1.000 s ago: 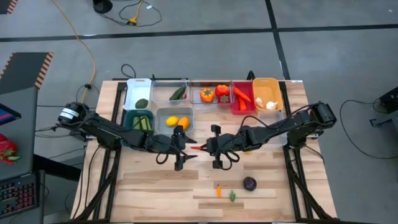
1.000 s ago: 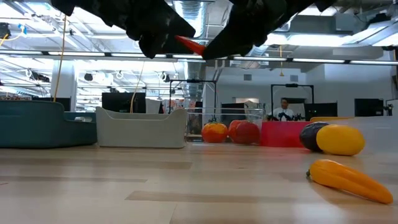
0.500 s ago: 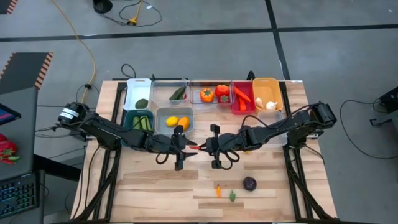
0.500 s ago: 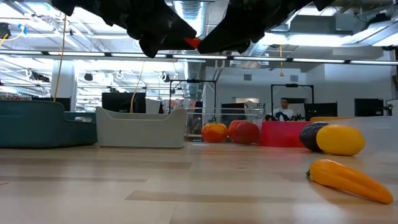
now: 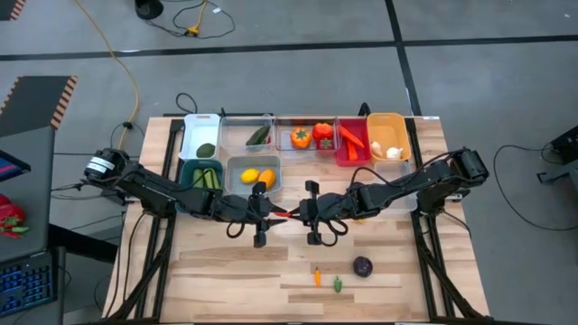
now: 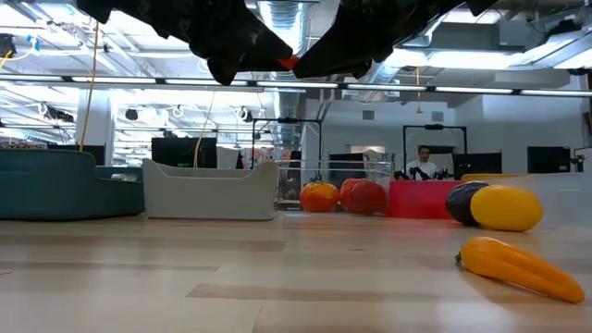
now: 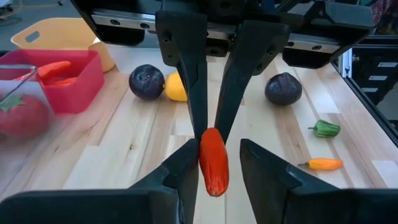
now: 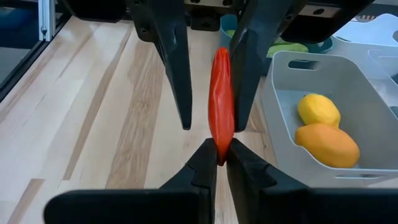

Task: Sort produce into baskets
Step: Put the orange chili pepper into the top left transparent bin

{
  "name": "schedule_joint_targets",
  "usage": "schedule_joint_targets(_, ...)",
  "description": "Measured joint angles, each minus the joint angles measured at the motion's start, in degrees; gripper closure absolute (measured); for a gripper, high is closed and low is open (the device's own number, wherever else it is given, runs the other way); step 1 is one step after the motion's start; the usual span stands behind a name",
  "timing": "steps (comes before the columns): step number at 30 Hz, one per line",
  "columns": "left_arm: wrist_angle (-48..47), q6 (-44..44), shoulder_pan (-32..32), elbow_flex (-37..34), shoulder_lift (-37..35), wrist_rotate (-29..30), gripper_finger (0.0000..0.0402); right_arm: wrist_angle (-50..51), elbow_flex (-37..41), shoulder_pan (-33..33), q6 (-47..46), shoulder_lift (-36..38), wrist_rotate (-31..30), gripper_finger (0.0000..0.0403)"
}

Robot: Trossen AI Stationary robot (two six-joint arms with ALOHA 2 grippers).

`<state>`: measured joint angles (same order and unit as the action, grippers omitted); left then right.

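A red chilli (image 5: 284, 215) hangs in the air between my two grippers at mid-table. My right gripper (image 5: 309, 214) is shut on it. My left gripper (image 5: 261, 216) is open, with a finger on either side of the chilli's free end (image 7: 213, 171). Seven tubs stand at the far edge: white (image 5: 200, 124), two clear (image 5: 246, 122), red (image 5: 343, 153), orange (image 5: 388, 122), teal (image 5: 188, 176) and grey-blue (image 5: 237, 167). The grey-blue tub holds a lemon and a mango. My right gripper pinches one end of the chilli (image 8: 221, 148) between its two fingertips. The fingers come level from the table's right side and lie along the chilli. The chilli sticks out level toward my left gripper, clear of the table. I cannot tell whether my left gripper's fingers (image 7: 186, 168) touch it.
A purple ball (image 5: 362, 266), a small orange piece (image 5: 317, 276) and a small green piece (image 5: 337, 284) lie near the front edge. Another purple ball (image 7: 147, 82) and a lemon (image 7: 176, 87) lie under my right arm. The far tubs hold cucumbers, peppers, carrots and garlic.
My right gripper has carried the chilli a little toward the table's left edge. The chilli's free end now lies farther in between my left gripper's open fingers. It stays level and clear of the table.
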<state>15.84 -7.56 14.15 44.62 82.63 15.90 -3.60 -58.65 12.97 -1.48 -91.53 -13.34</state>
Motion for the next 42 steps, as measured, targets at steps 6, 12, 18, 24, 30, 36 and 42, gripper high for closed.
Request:
schedule_joint_targets(6,0.00,0.01,0.00,0.00,0.00,0.04,0.0318,0.00,0.00,0.00,0.00,0.02,0.09,0.0343)
schedule_joint_targets(12,-0.02,0.01,0.00,0.00,-0.02,0.18,0.0344,0.03,0.00,0.00,0.00,0.04,0.11,0.0343)
schedule_joint_targets(18,-0.02,0.03,0.00,0.00,-0.02,0.20,0.0362,0.03,0.00,0.00,-0.02,0.04,0.11,0.0343)
schedule_joint_targets(24,-0.02,0.03,0.00,0.00,-0.02,0.13,0.0367,0.05,0.00,0.00,-0.93,0.04,0.12,0.0342)
schedule_joint_targets(30,-0.01,0.03,0.04,0.00,-0.02,-0.20,0.0368,0.05,0.00,-0.07,-1.61,0.04,3.32,0.0311)
schedule_joint_targets(36,-0.18,-0.52,-0.81,-0.02,-0.59,-0.31,0.0368,0.05,0.00,0.00,-1.66,0.04,3.80,0.0242)
schedule_joint_targets(42,-6.51,-0.44,-5.83,-0.04,-5.63,-0.19,0.0368,1.00,0.01,0.13,-1.66,0.11,3.92,0.0195)
